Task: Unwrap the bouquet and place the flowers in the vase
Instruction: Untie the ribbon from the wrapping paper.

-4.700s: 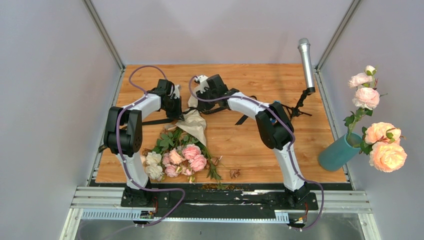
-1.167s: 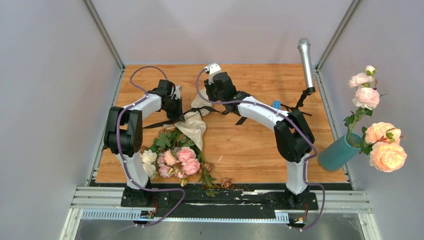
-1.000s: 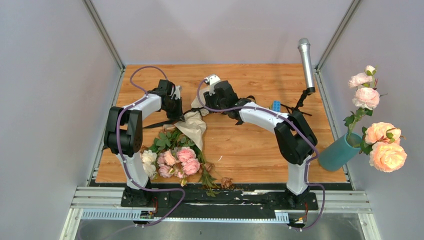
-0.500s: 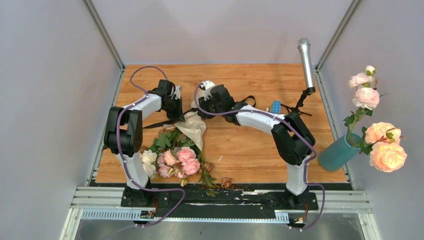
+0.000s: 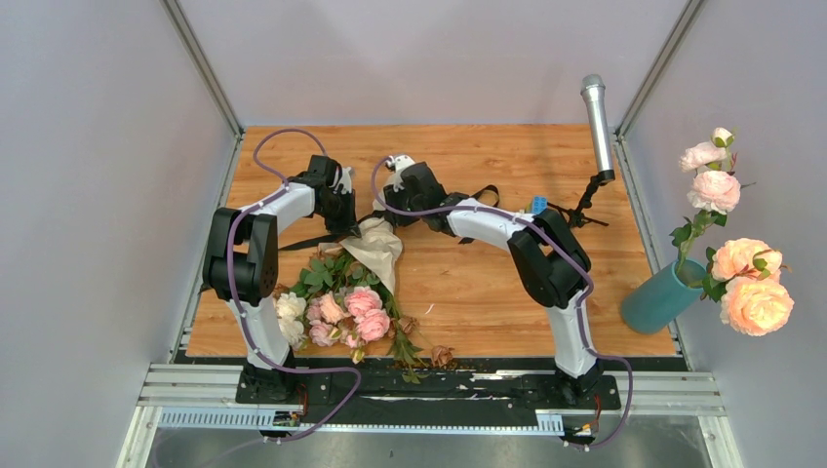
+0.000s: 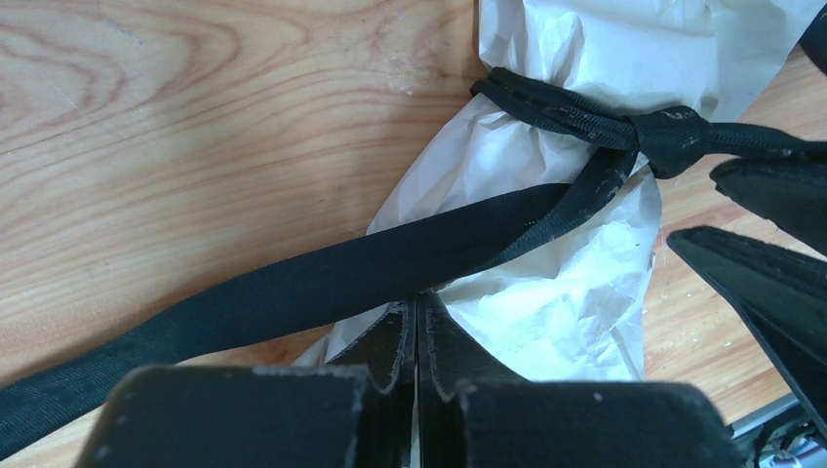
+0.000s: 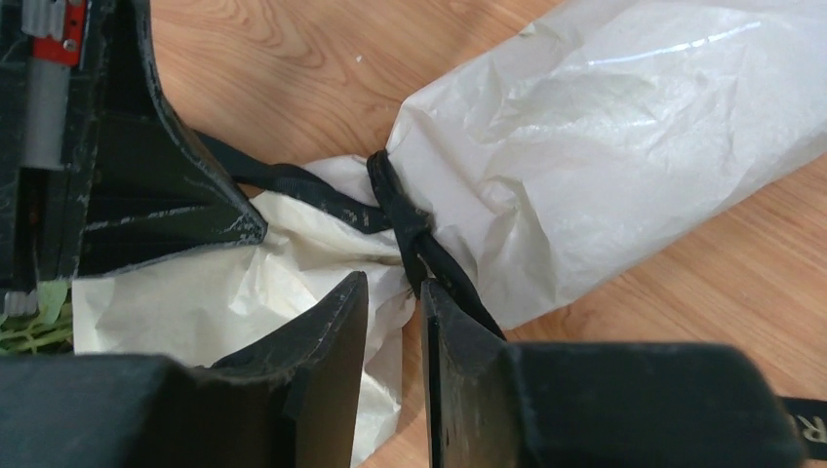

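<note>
Our left end effector (image 6: 415, 310) has its fingers pressed together, the tips right at the near edge of the black ribbon (image 6: 293, 283) where it crosses the paper (image 6: 546, 322). We cannot tell whether a bit of ribbon or paper is nipped between them. Our right end effector (image 7: 395, 288) stands slightly apart and clamped on nothing, with the knot (image 7: 400, 229) just off its tips at 12 o'clock and one strand running along the inner edge of one finger. Outward from there, in the top view, the bouquet (image 5: 346, 283) lies on the table (image 5: 488, 292). Its tied neck points to 1 o'clock between the two arms, and the flowers (image 5: 366, 302) fan toward 7 o'clock near the left arm's base. We judge the task to be early: the ribbon is wound and knotted round the paper, so untying is the step in hand. The next move, as we see it, calls for the right fingers to close on a loose strand by the knot and draw it toward 3 o'clock while the left holds the wrap down. The vase (image 5: 661, 297) sits at 3 o'clock, past the table's right edge and well apart from the bouquet. It holds big peach and pink roses (image 5: 756, 292) and a small pale bud.
</note>
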